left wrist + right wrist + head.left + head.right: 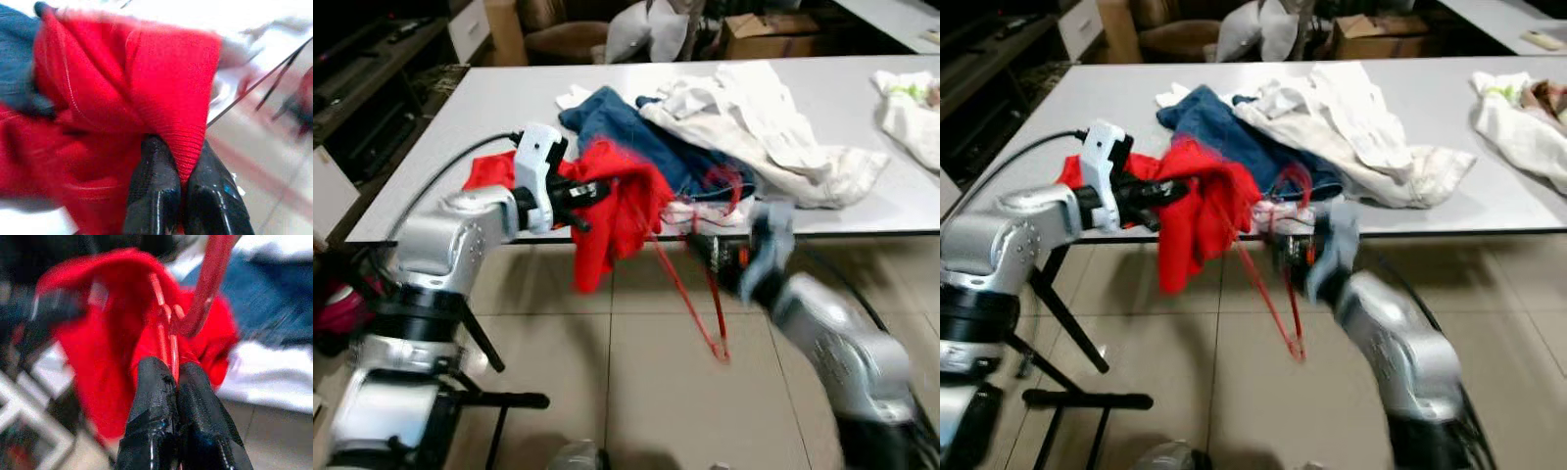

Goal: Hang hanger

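One long grey table (460, 108) spans the scene, with a tiled floor (636, 392) below its near edge. On it lie garments in a heap near that edge — one white garment (754, 122), one blue garment (622, 132), one red sweater (626, 201) spilling over the edge and hanging toward the floor — and a second pale cloth (906, 113) well apart at the far right. Behind the table stand one cardboard box (769, 34) and a brown chair (563, 39).

One red hanger (695, 294) hangs just off the table's near edge, its long axis slanting down and toward the robot's right, its lower corner pointing at the floor and its hook end up by the sweater.

The left arm reaches forward with elbow bent; the left hand (592, 193) points right, its two black fingers (154, 191) pinched on a fold of the red sweater. The right arm stretches up from lower right; the right hand (175, 377) is clamped on the hanger's thin red wires below the hook.
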{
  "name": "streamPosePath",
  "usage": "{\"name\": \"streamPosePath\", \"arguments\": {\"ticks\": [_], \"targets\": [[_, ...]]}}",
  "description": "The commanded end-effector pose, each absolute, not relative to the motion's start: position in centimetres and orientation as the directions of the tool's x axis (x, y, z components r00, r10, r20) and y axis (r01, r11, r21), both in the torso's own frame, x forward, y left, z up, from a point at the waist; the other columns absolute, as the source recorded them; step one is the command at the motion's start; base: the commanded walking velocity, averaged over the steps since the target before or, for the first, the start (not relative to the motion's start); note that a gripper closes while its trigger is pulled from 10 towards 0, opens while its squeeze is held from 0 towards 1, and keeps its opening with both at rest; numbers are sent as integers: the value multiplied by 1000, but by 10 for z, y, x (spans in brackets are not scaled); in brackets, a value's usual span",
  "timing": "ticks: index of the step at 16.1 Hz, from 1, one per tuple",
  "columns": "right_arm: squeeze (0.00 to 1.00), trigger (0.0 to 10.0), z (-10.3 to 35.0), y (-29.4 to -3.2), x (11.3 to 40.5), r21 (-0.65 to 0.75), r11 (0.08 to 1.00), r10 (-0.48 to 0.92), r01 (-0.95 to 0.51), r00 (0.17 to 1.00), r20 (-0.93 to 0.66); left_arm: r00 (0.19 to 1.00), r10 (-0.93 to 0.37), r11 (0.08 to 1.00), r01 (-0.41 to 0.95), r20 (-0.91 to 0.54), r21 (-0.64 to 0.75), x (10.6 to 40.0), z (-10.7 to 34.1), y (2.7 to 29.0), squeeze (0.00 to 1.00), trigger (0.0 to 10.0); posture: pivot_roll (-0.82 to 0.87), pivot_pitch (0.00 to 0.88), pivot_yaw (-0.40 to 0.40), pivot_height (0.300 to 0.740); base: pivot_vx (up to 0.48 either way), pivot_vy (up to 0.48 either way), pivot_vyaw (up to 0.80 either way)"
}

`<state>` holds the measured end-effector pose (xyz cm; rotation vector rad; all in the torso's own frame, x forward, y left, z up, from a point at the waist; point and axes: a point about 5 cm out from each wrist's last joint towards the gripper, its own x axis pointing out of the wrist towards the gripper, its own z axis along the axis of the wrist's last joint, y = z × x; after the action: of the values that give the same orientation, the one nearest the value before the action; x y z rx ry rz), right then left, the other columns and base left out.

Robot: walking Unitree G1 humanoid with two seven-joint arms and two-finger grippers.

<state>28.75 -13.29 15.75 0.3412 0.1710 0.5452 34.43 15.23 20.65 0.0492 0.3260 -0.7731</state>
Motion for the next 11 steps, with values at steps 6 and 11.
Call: {"name": "streamPosePath", "arguments": {"ticks": [6, 11], "targets": [[0, 10000, 151, -100, 320, 684, 624, 503, -377, 864, 18, 545, -730, 592, 806, -412, 17, 332, 225, 156, 0, 0, 111, 0, 77, 723, 0, 0, 0], [0, 10000, 162, -84, 348, 901, 357, 380, -245, 920, 99, 369, -841, 439, 893, -396, -100, 313, 237, 146, 0, 0, 139, 0, 54, 723, 0, 0, 0]]}}
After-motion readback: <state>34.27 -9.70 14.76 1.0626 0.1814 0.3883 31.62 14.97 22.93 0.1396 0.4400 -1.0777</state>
